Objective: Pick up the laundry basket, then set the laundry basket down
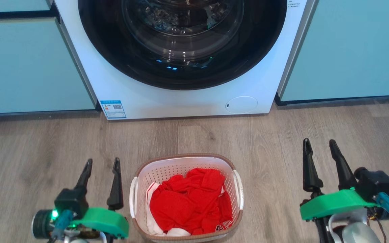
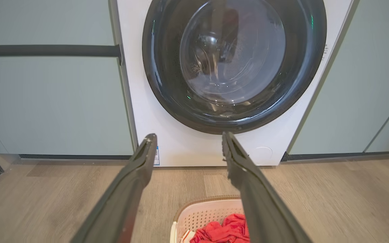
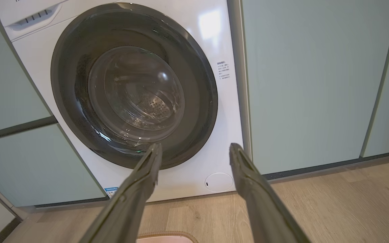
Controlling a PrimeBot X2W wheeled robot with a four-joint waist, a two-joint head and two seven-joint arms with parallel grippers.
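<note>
Two spread, empty grippers: the laundry basket sits just right of the left gripper and well left of the right gripper.

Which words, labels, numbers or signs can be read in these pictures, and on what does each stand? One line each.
None can be quoted.
On the washing machine, lower left: blue sticker with a square code, print too small to read.
Right of its door: small dark print, too small to read.
On the red cloth in the laundry basket: white mark, blurred.
</note>
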